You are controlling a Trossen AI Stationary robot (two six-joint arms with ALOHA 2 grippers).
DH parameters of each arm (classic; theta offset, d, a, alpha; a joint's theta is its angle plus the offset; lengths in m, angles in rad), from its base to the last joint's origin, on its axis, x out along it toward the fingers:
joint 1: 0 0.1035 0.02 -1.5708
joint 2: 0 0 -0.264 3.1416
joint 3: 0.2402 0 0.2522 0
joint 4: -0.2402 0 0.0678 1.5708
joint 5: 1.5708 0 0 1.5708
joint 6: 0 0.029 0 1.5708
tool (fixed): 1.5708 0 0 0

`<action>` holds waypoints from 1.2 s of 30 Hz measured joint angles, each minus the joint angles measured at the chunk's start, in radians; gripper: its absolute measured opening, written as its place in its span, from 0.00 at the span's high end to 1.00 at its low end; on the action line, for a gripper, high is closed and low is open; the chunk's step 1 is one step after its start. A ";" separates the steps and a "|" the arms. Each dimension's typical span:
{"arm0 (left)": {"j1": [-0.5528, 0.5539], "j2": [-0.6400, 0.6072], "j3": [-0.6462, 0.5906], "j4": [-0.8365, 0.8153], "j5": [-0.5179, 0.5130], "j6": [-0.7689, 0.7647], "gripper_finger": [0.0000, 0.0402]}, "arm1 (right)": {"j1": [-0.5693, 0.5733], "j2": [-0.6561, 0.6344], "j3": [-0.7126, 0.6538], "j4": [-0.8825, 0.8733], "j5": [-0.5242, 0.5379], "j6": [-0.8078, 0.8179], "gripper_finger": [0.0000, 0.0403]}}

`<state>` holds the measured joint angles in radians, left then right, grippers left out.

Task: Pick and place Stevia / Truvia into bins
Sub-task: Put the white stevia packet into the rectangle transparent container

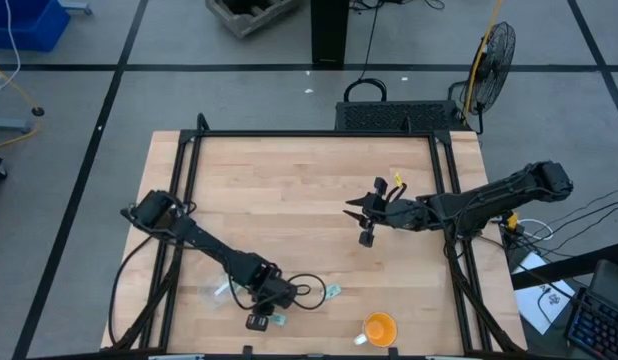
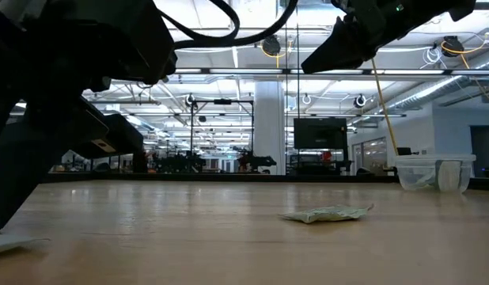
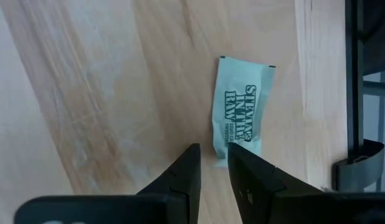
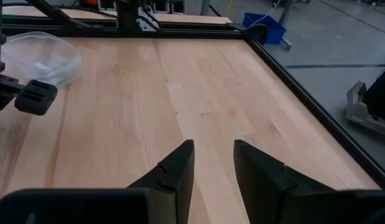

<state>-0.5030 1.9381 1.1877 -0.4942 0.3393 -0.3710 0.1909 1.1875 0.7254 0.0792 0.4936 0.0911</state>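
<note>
A pale green Stevia sachet (image 3: pixel 242 115) lies flat on the wooden table near its front edge (image 1: pixel 280 320). My left gripper (image 3: pixel 214 163) points steeply down just over the sachet's near end, fingers open by a narrow gap. A second, crumpled sachet (image 1: pixel 332 292) (image 2: pixel 327 214) lies on the table to its right. A see-through bin (image 1: pixel 217 290) (image 4: pixel 37 56) stands left of the left gripper. Another see-through cup (image 2: pixel 430 170) shows far back in the low view. My right gripper (image 1: pixel 367 215) (image 4: pixel 214 155) hangs open above mid-table, with nothing between its fingers. My left gripper comes at the sachet from above, slanting, its two fingertips (image 3: pixel 242 163) on either side of the sachet's near short end (image 3: pixel 218 155). One fingertip covers a corner of that end. I cannot tell whether the fingers touch the paper. The sachet lies flat on the table.
An orange cup (image 1: pixel 379 328) stands near the front edge, right of the sachets. A black frame rail (image 3: pixel 353 74) runs along the table edge close to the sachet. A loose black cable (image 1: pixel 307 292) loops beside the left gripper. The middle of the table is bare wood.
</note>
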 joint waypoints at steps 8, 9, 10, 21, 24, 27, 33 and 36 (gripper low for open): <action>-0.027 0.000 0.000 0.000 0.001 -0.002 0.79 | 0.000 0.000 0.000 0.000 0.000 0.001 0.74; -0.031 0.000 0.000 0.000 0.001 -0.004 0.79 | 0.000 0.000 0.000 0.000 0.000 0.001 0.74; -0.034 0.000 0.000 0.000 0.005 -0.005 0.79 | 0.000 0.000 0.000 0.000 0.000 0.001 0.74; -0.053 0.000 0.000 -0.005 -0.018 0.083 0.89 | 0.000 0.000 0.000 0.000 -0.001 0.001 0.74; -0.053 0.002 0.000 -0.005 -0.018 0.083 0.98 | 0.000 0.000 0.000 0.000 -0.001 0.001 0.74; -0.051 0.001 -0.001 -0.005 -0.011 0.088 0.98 | 0.000 0.000 0.000 0.000 -0.001 0.001 0.74; -0.043 -0.076 -0.002 -0.030 -0.011 0.095 0.99 | 0.000 0.000 0.000 0.000 -0.001 0.001 0.74; -0.031 -0.157 -0.002 -0.106 -0.036 0.042 0.99 | 0.000 0.000 0.000 0.000 -0.001 0.001 0.74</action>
<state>-0.5342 1.7808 1.1858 -0.5998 0.3029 -0.3292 0.1913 1.1873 0.7254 0.0788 0.4931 0.0921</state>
